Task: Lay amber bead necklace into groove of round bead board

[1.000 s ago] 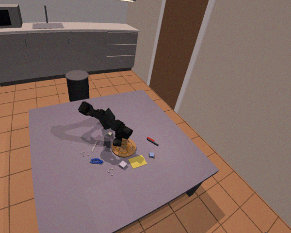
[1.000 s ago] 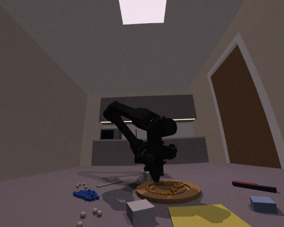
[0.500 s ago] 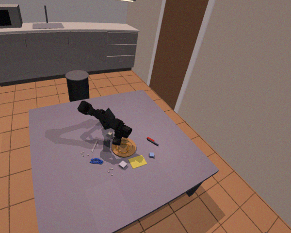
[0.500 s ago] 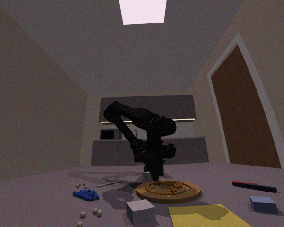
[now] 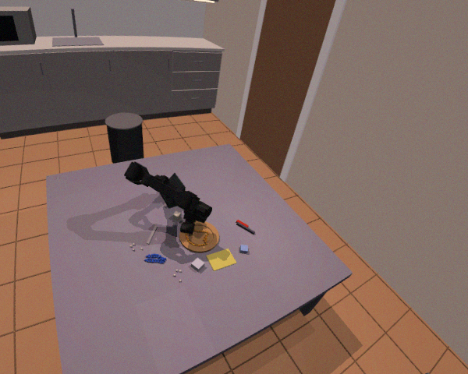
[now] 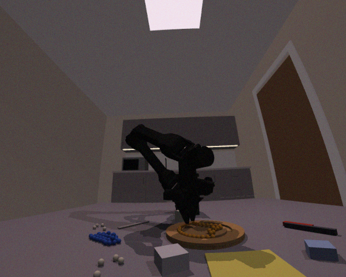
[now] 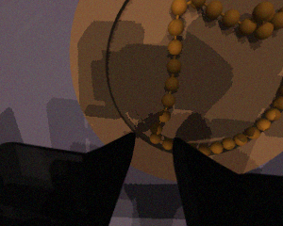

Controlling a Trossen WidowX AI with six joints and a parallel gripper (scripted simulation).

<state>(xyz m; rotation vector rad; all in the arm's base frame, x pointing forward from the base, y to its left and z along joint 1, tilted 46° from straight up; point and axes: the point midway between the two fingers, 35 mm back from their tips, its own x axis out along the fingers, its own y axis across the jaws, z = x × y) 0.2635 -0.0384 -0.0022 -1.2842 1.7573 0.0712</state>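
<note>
Along the groove of the round bead board point(image 5: 214, 242) point(image 6: 205, 244) point(image 7: 91, 85), part of the amber bead necklace point(image 5: 196, 244) point(image 6: 194, 236) point(image 7: 264, 124) lies seated; inner strands remain, beneath the parted, unloaded gripper point(image 5: 187, 232) point(image 6: 190, 221) point(image 7: 154, 140).

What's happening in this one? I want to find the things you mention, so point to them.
A black robot arm has its hand point(image 5: 187, 232) point(image 6: 190, 221) point(image 7: 154, 140) low at the edge of a round bead board point(image 5: 214, 242) point(image 6: 204, 243) point(image 7: 87, 35), fingers parted, gripping nothing. It is laying an amber bead necklace point(image 5: 196, 245) point(image 6: 194, 236) point(image 7: 273, 114) into the groove. Part of the strand follows the groove; the rest cuts across the middle, some beads bunched, so the job looks unfinished.
</note>
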